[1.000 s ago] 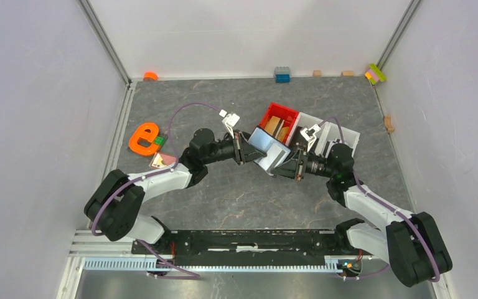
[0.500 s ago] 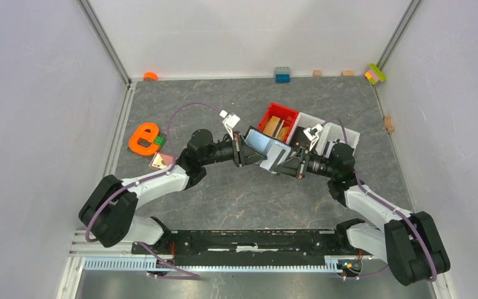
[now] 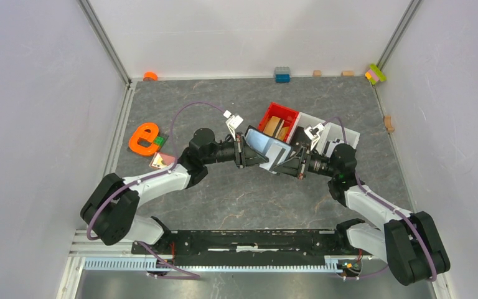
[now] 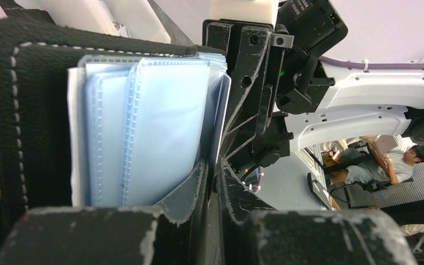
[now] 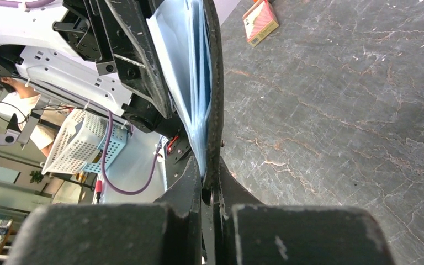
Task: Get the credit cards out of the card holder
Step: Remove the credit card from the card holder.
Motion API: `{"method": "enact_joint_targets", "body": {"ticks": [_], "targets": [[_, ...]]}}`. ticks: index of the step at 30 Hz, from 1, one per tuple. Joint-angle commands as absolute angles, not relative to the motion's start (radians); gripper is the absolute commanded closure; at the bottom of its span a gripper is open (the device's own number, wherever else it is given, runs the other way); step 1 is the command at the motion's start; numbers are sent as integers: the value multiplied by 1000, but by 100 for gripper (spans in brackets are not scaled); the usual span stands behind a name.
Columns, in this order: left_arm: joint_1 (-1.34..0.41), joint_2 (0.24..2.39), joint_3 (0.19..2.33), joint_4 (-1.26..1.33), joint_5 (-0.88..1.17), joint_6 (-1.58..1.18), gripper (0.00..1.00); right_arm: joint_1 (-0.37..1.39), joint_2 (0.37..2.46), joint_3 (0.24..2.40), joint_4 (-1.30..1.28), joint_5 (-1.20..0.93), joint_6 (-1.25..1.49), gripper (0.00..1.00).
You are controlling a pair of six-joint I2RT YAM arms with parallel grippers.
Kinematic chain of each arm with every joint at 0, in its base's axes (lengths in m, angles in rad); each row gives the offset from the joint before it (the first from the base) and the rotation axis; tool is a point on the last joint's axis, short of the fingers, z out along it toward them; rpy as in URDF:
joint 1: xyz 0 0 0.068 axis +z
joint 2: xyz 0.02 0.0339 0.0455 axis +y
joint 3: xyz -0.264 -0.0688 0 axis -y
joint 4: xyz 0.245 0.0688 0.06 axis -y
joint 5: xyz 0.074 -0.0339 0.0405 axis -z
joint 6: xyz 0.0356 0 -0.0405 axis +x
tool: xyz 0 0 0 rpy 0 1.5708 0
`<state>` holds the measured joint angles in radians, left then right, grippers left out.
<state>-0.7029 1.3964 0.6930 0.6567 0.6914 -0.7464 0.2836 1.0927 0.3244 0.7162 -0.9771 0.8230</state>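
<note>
While both arms meet over the middle of the table [image 3: 236, 199], the card holder [image 3: 267, 146] hangs between them, off the surface and spread open, with its pale blue-grey inside facing up. It sits just on the near side of the red bin [image 3: 278, 107].

At the holder's left end is the left gripper [image 3: 244, 152]. In the left wrist view its fingers [image 4: 243, 204] are nearly closed, pinching the holder at the foot of its pockets [image 4: 160, 127]. At the other end is the right gripper [image 3: 290, 163]. In the right wrist view its fingers [image 5: 229, 182] are squeezed tight on the black cover's edge, with almost no gap. Both have hold of the holder and nothing else.

The pockets are stitched, pale blue and stacked. Whether cards are inside them cannot be told.

One small red-and-tan box lies flat on the table, well apart from the holder and just beside the orange letter e [image 3: 143, 139].

The red bin holds tan wooden blocks [image 3: 274, 124]. The white bin [image 3: 314, 117] touches its right side.
</note>
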Motion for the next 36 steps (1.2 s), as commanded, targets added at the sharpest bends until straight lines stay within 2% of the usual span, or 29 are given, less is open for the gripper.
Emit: {"method": "enact_joint_targets", "body": {"ticks": [1,5,8,15,36], "targets": [[-739,1376,706,646,801,-755,88,272,1085,333,828,-900,845,99],[-738,1348,695,634,772,-738,93,272,1081,329,831,-895,845,89],[-736,1313,688,601,737,-711,94,271,1076,326,835,-890,847,86],[-724,1262,667,557,664,-683,96,270,1054,314,853,-877,851,98],[-677,1209,611,593,595,-724,98,261,1051,310,859,-876,859,97]]}}
